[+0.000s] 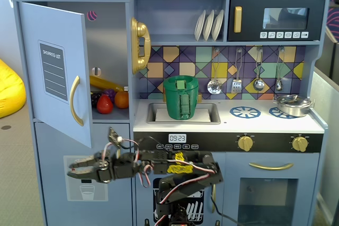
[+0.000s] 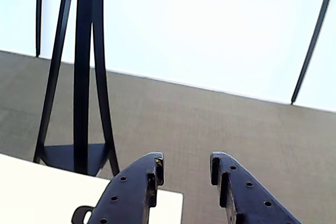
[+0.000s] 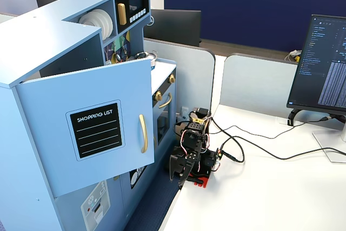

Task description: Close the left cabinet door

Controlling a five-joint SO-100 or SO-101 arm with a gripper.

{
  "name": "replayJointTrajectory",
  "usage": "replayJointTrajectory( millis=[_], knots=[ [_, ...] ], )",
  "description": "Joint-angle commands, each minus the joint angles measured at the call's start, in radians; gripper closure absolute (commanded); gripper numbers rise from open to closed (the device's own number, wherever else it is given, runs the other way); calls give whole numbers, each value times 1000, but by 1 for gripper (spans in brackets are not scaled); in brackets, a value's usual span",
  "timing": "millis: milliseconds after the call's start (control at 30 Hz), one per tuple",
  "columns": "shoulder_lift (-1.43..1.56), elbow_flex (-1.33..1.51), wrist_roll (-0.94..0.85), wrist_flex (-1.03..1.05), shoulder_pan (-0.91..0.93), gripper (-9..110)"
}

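Left cabinet door (image 1: 53,72): swung wide open on the upper left of the toy kitchen in a fixed view, its black "SHOPPING LIST" panel (image 1: 53,71) and curved gold handle (image 1: 75,100) facing outward; seen again standing out from the cabinet in a fixed view (image 3: 86,133).
Open compartment (image 1: 108,56): on its shelf lie toy foods: a red piece (image 1: 104,104), an orange one (image 1: 122,99), something dark purple (image 1: 95,99) and a yellow piece (image 1: 103,84) behind them (kinds too small to tell).
Sink (image 1: 212,114): holds a green bucket-like container (image 1: 181,97), upright; its contents cannot be seen.
Upper shelf (image 1: 180,39): three white plates (image 1: 208,25) standing on edge.
Stove top (image 1: 254,123): a small metal pot (image 1: 291,104) sits on the right burner.
Microwave door (image 1: 275,18): black, gold handle, closed.
Gripper (image 1: 70,169): low, below the open door's bottom edge and in front of the lower blue door with the dispenser graphic (image 1: 85,183), touching neither as far as can be told; the wrist view (image 2: 185,167) shows the fingers (image 2: 137,182) parted with nothing between them, only grey carpet beyond.
Arm base (image 3: 192,163): on the white table beside the kitchen, cables trailing toward a monitor (image 3: 321,66).
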Motion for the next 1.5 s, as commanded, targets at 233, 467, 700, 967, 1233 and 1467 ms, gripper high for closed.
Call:
replayJointTrajectory(
  millis=[233,467,700,967,1233,1467],
  knots=[
    [-426,-523,-32,-41,49,101],
    [-543,-667,-41,-17,91,101],
    [-552,-664,-29,-21,183,101],
    [-492,-584,-20,-21,287,101],
    [-463,-557,-11,-12,454,101],
    [-439,-520,-34,-6,621,101]
  ],
)
